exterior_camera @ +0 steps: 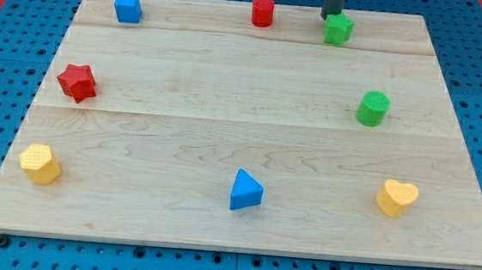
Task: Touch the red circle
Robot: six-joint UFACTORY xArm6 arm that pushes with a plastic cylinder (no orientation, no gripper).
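The red circle, a short red cylinder, stands near the view's top edge of the wooden board, a little right of centre. My dark rod comes down at the view's top right; my tip sits just behind and touching or almost touching the green star. My tip is to the right of the red circle, roughly a block and a half's width apart from it.
A blue cube is at top left, a red star at mid left, a yellow hexagon-like block at bottom left. A blue triangle is at bottom centre, a yellow heart at bottom right, a green cylinder at mid right.
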